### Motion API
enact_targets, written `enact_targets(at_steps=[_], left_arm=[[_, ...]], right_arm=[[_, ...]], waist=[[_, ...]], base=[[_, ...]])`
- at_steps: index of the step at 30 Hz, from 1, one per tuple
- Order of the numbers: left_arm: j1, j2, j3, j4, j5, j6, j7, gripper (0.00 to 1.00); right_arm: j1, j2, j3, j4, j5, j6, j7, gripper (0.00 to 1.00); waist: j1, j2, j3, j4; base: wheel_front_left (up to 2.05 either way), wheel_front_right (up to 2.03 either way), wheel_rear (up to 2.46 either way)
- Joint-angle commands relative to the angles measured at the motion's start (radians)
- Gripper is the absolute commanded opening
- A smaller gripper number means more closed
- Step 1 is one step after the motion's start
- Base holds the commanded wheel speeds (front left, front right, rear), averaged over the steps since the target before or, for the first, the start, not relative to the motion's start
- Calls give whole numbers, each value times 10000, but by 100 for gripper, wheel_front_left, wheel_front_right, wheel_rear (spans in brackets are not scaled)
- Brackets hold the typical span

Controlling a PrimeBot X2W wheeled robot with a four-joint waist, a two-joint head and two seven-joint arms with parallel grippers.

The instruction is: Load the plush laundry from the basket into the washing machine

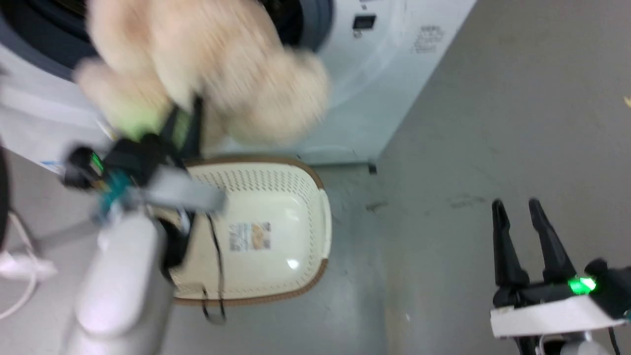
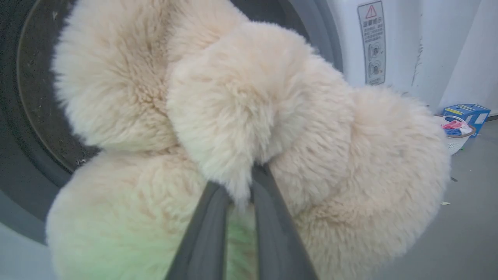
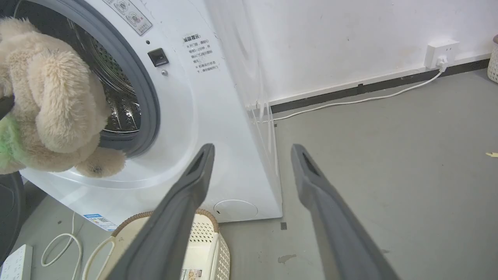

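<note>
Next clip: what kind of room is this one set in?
Likely a bare laundry or utility room: a white front-loading washing machine stands on a grey floor, a basket lies before it, and a wall socket is nearby.

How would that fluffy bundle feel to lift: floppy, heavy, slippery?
Probably soft and squashy: the plush laundry bulges around the pinch of the left gripper, lobes drooping. Likely light for its size, since that narrow pinch holds the whole bundle up before the washing machine. Its shaggy pile looks grippy rather than slippery.
</note>
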Motion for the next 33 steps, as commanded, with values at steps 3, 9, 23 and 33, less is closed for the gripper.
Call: enact_targets(at_steps=[3,9,23,33], left_arm=[[-1323,451,312,294,187,143,640,0],[-4054,1144,372,748,484,-149,1792,0],[-10109,1983,188,4506,1341,-255,3352,0],[-11402,2330,-48,6689,1688,14,3546,0]], right_arm=[[-531,-1,21,10,323,8,-44,100],[-1157,-1,12,239,616,8,-44,100],[-2269,-1,499,442,1659,8,-44,100],[-2450,-1,753,424,1937,8,-44,100]], waist=[[-1,0,1260,-811],[-1,0,2588,-1353],[-1,0,4318,-2465],[-1,0,4766,-2725]], base=[[0,0,0],[0,0,0],[0,0,0],[0,0,0]])
